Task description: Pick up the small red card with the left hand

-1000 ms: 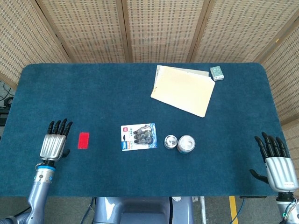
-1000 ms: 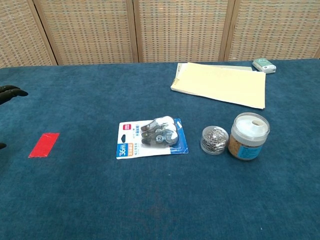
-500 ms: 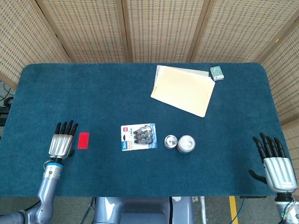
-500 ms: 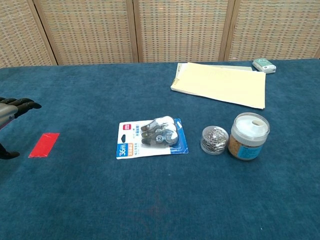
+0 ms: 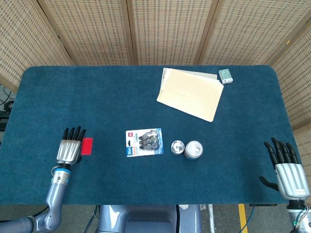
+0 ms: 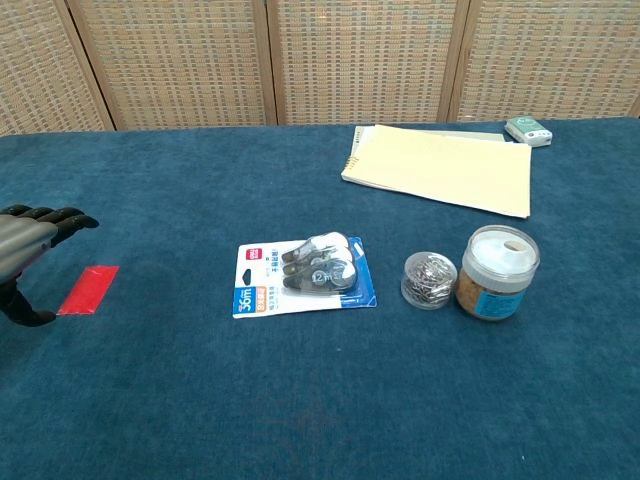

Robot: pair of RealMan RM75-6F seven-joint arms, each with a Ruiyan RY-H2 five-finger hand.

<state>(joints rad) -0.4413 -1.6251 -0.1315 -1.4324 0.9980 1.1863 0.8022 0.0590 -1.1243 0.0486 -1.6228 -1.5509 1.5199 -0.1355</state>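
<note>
Near the left end of the front edge of the blue table (image 5: 97, 97), your left hand (image 5: 68, 149) sits flat-backed with its fingers stretched out and apart, holding nothing. The small red card (image 5: 87, 145) lies flat on the cloth just beside that hand, on its inner side; from the head view the hand's edge looks to meet or slightly overlap the card, but you cannot tell from either view whether they touch. In the chest view the same hand (image 6: 25, 243) comes in from the left border, dark fingers (image 6: 70, 221) pointing toward the table's middle and thumb hanging low next to the card (image 6: 88, 289).

Your right hand (image 5: 289, 171) is at the front right corner, partly off the table's edge, fingers spread and empty.

Toward the middle of the front half lies a blister pack of correction tape (image 5: 144, 142), flat, with its blue backing card showing. Right of it stand a small clear tub of paper clips (image 5: 178, 147) and a taller round jar (image 5: 193, 150) with a white lid, the two just beside each other. Near the back edge, right of centre, a stack of cream paper (image 5: 190, 93) lies at a slant, and a small green box (image 5: 225, 75) sits at its far right corner, close to the table's back edge.
</note>
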